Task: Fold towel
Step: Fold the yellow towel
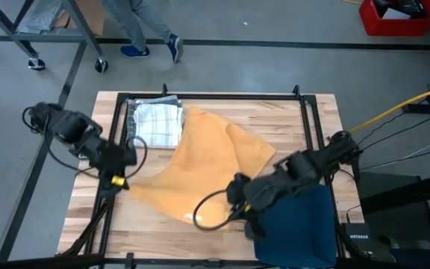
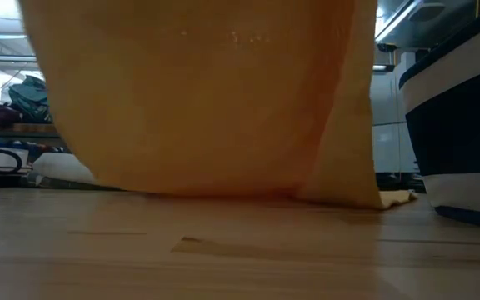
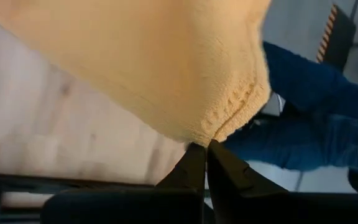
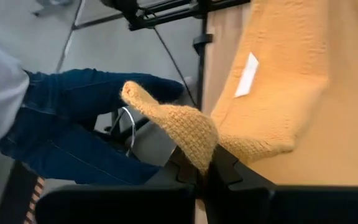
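Sagging orange towel (image 1: 200, 161), two corners pinched

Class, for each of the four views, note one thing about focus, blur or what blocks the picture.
High view: evenly lit, orange towel sharp. Low view: the towel hangs close and fills most of the frame, soft. Left wrist view: table blurred behind the towel's sharp corner. Right wrist view: pinched towel corner crisp; a person's jeans softer.

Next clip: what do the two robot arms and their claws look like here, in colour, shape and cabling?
Both arms are dark, nearly black, built of chunky jointed segments. The left arm carries a small yellow mark near its claw, with black cable looping beside it. The right arm has a black cable hanging in a loop from its wrist. The left claw and right claw each end in two black, tapering fingers.
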Tool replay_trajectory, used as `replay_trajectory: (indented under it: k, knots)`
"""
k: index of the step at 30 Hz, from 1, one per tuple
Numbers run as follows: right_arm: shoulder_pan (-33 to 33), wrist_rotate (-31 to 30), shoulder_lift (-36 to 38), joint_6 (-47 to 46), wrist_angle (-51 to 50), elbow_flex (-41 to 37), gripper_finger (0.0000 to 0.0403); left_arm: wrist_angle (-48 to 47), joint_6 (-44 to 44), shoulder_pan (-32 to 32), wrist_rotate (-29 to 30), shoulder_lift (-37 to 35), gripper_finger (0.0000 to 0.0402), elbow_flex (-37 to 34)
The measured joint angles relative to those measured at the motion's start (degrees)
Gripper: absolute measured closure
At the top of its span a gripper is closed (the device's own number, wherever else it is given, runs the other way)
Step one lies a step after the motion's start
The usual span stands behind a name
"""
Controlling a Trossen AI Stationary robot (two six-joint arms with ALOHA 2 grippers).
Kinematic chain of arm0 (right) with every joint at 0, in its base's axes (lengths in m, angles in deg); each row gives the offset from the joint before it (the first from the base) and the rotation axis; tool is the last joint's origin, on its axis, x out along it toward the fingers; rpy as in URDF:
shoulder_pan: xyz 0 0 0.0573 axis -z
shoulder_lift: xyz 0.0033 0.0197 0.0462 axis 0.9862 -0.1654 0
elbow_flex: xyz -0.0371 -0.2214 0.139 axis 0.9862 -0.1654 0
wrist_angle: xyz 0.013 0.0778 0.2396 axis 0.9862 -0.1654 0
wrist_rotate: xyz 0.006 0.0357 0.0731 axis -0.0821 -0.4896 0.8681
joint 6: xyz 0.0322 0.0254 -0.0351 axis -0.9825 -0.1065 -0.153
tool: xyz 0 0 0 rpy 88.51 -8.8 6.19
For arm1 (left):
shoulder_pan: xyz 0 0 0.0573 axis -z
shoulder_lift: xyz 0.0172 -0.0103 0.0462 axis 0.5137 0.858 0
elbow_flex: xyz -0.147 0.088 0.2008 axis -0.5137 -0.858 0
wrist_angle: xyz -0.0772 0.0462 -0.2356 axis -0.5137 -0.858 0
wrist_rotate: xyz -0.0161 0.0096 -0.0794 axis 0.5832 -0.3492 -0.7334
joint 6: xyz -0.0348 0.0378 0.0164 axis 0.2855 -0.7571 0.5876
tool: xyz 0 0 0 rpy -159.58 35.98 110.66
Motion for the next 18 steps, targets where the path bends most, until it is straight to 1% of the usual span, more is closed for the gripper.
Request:
replay_trajectory:
  k: [2,8,12,15,18]
  knots:
    - [-1.2,0.6,-1.7,-1.6,2.9,0.0,0.0398,1.8,3.7,4.5,0.0,0.3,0.0401,-1.0]
    - [-5.2,2.0,-6.2,-6.1,11.5,0.0,0.0398,2.0,13.6,16.3,-1.2,3.1,0.0401,-1.0]
    - [-7.3,2.0,-8.5,-9.9,16.0,0.0,0.0398,2.0,18.7,22.5,-2.3,4.9,0.0401,-1.0]
    - [-8.4,1.7,-10.1,-12.5,19.1,0.0,0.0398,2.0,22.2,26.2,-2.7,6.1,0.0401,-1.0]
    - [-9.2,1.5,-11.7,-14.6,21.9,0.0,0.0398,2.0,25.3,29.4,-4.4,7.1,0.0401,-1.0]
